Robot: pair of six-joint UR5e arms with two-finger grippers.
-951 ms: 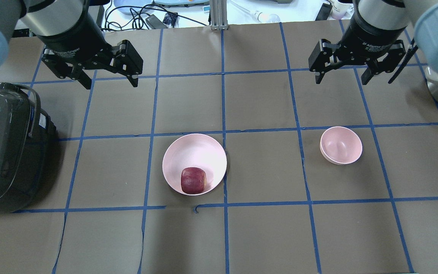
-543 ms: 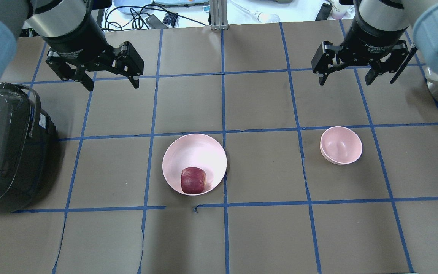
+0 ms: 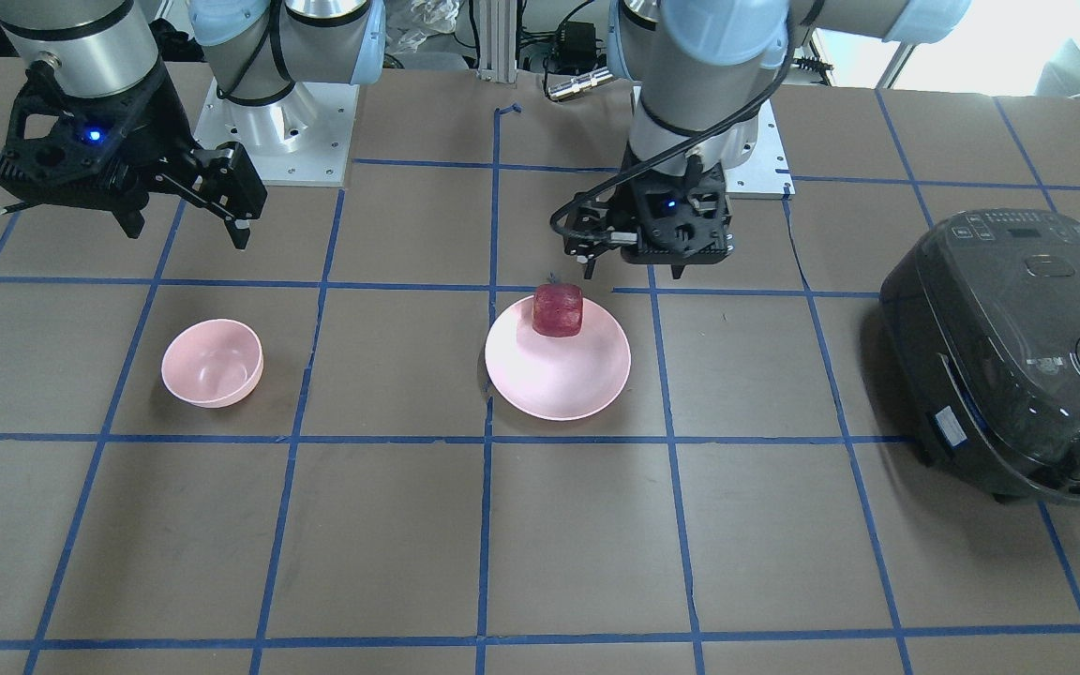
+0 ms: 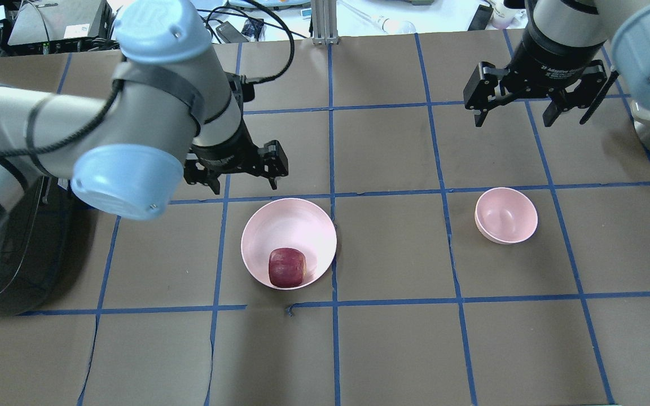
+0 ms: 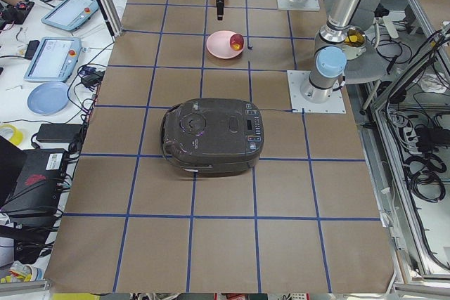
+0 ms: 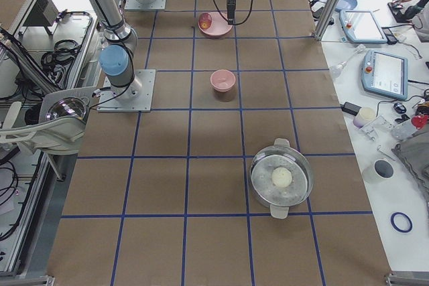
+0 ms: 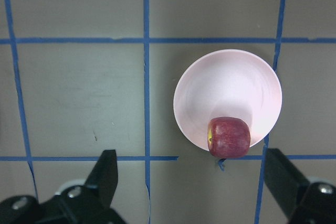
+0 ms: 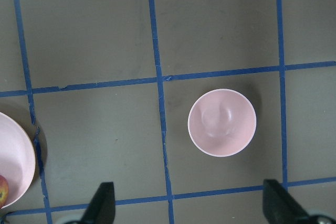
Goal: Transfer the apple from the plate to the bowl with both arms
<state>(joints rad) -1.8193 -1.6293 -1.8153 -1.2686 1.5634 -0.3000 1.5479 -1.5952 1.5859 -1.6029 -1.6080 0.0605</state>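
Apple [image 4: 287, 267] sits at plate [image 4: 280, 223] rim (robot's side), off-centre. Left gripper [image 4: 241, 181] hovers near plate, jaws spread. Right gripper [image 4: 514, 119] near bowl [image 4: 506, 215], jaws spread. Risk: descending finger clips rim, tips plate, apple rolls off.

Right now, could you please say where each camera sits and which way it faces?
Front-facing: across the table, facing the robot; left arm, right arm.
Overhead: behind the robot, looking down; both arms.
Exterior left: robot's left end, past the cooker; arms beyond.
Exterior right: opposite end, past the pot; arms beyond.
Left wrist: down on the apple; own open jaws.
Right wrist: down on the bowl; own open jaws.
Shared: both wrist views show the plate.
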